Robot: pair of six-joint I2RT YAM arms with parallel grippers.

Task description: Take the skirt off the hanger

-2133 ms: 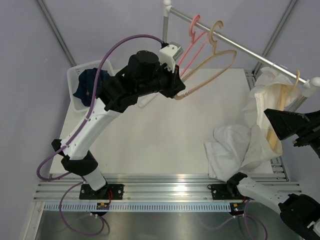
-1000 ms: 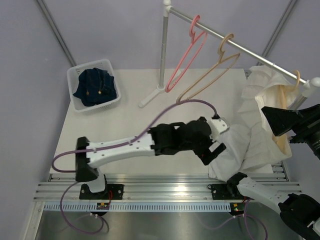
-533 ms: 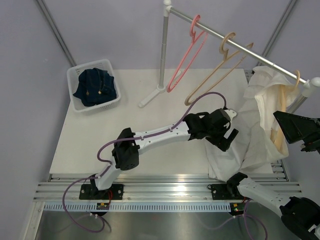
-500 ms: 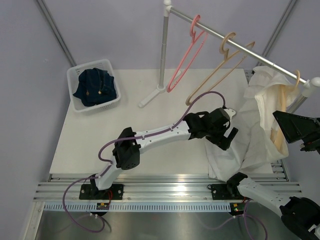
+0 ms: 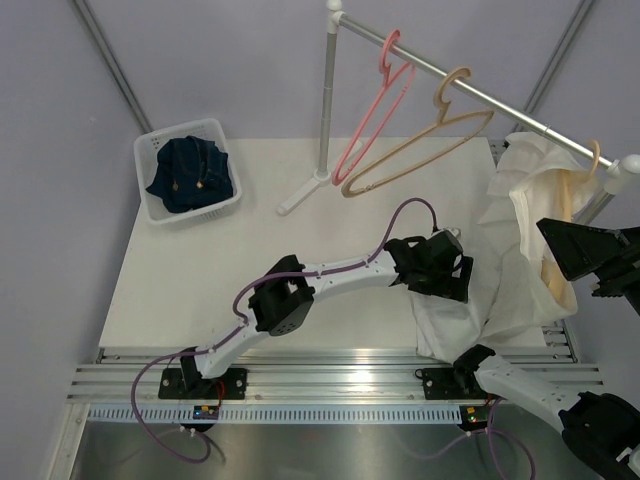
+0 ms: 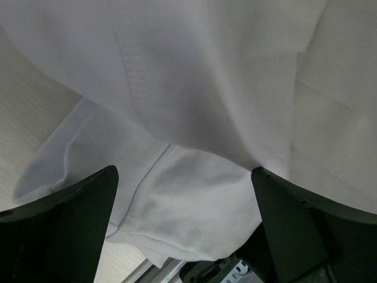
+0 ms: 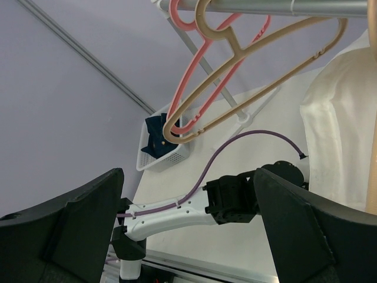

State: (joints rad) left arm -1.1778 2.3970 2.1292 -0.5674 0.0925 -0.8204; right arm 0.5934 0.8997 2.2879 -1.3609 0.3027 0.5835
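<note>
The white skirt [image 5: 520,260] hangs from a wooden hanger [image 5: 566,195] at the right end of the rail, and its lower part lies bunched on the table. My left gripper [image 5: 452,280] stands open at that bunched part. In the left wrist view white skirt cloth [image 6: 206,88] fills the space between the wide-apart fingers [image 6: 65,230], which are not closed on it. My right gripper [image 5: 565,250] is open beside the hanging skirt. Its wrist view shows the skirt [image 7: 336,118] and the hanger's wood [image 7: 371,147] at the right edge, with nothing between the fingers [image 7: 65,236].
An empty pink hanger [image 5: 370,110] and an empty tan hanger [image 5: 420,140] hang on the rail [image 5: 500,100], which stands on a white post [image 5: 327,100]. A white basket [image 5: 152,155] at the back left holds a dark blue garment [image 5: 190,175].
My left arm swung from the empty hangers at the back, across the table, to the skirt's lower part. The tan hanger is swinging. The right gripper has hardly moved.
</note>
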